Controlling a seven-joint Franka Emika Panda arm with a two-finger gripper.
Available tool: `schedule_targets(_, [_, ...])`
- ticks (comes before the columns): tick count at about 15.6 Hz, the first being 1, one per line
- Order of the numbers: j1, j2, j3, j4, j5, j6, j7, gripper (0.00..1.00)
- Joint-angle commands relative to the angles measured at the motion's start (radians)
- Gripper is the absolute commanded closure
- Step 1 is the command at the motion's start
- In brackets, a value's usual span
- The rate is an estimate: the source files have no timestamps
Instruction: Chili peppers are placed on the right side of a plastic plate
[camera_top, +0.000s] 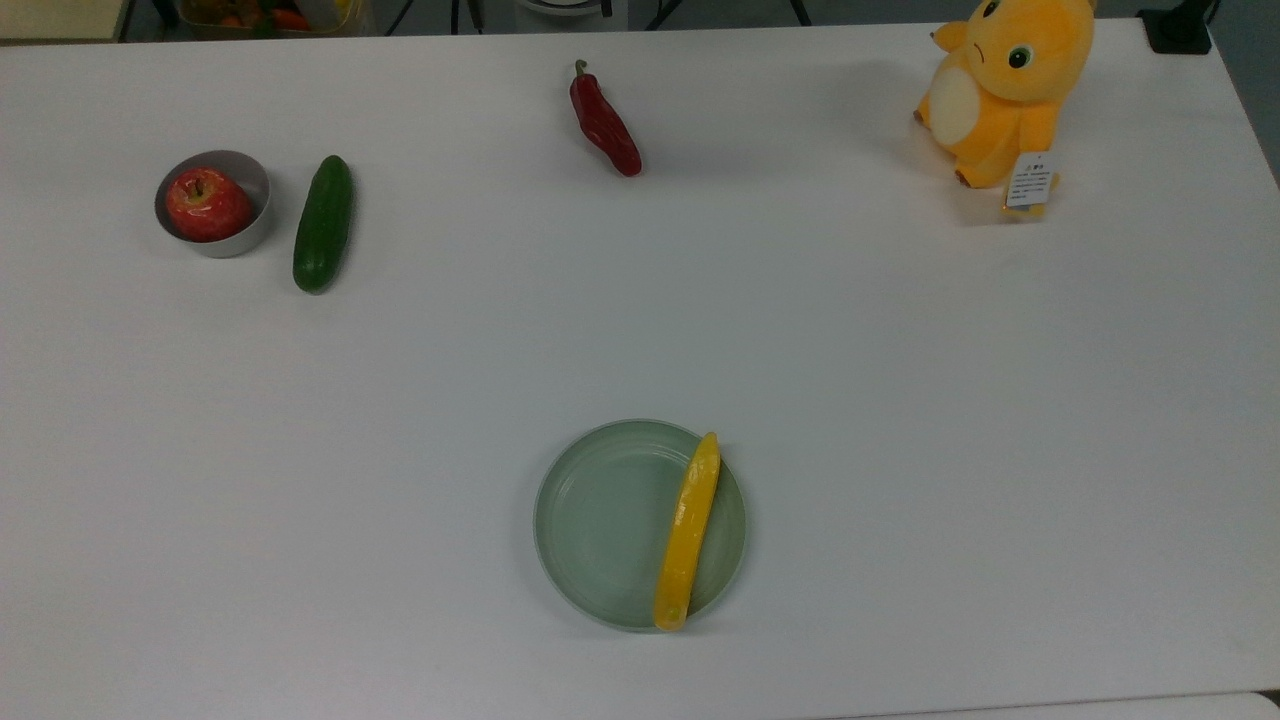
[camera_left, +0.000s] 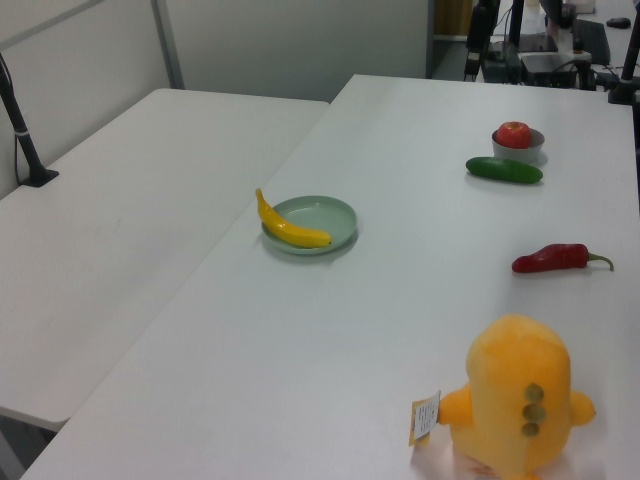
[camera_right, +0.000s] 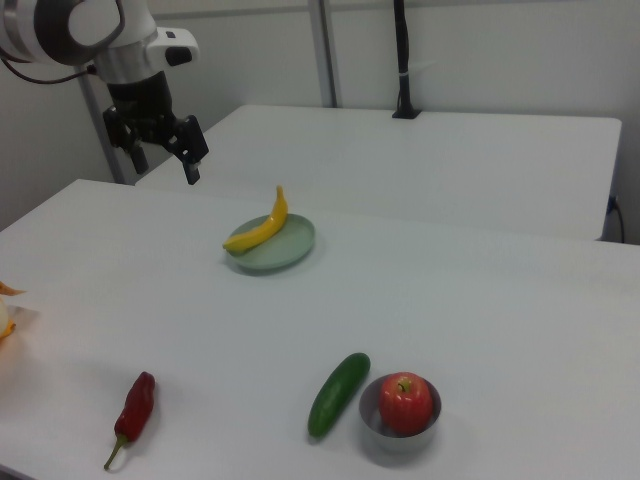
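White tabletop (camera_top: 900, 400), matte and evenly lit, carrying all items; second white table adjoining beyond. Dark red, glossy, wrinkled chili pepper with curled green stem (camera_top: 605, 122) lying flat on bare table near the far edge in the top view, well apart from the round pale sage-green plastic plate (camera_top: 600, 520) at the near edge. Long axis of chili running diagonally in the top view, stem toward the far edge, tapered tip pointing toward the plate side and slightly to the top view's right. Long yellow banana (camera_top: 688, 530) found lying across the plate's right portion in the top view, both ends overhanging the rim. Black two-finger gripper (camera_right: 160, 150) on white arm hanging above the table at the right view's upper left, fingers spread apart, holding nothing. In the right view, chili (camera_right: 135, 408) lying at lower left, nearer the camera than the gripper, plate (camera_right: 285, 245) off to the right view's right of the gripper. Judged: approach requires travel away from the plate toward the chili, jaws turned to close across the short width, not along the length. Elsewhere on the table: red apple (camera_top: 207, 203) in small grey metal bowl (camera_top: 250, 180), dark green cucumber (camera_top: 323, 223) just beside it, yellow plush toy (camera_top: 1005, 90) at far corner.
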Motion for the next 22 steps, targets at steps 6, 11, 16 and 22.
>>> schedule_targets(6, [0.021,-0.016,-0.023,-0.021,0.008,0.006,-0.016,0.00])
schedule_targets(11, [0.023,-0.020,-0.015,-0.048,0.007,-0.083,-0.144,0.00])
schedule_targets(16, [0.023,-0.028,-0.015,-0.085,0.004,-0.135,-0.217,0.00])
schedule_targets(22, [0.026,-0.032,0.005,-0.102,0.002,-0.331,-0.218,0.00])
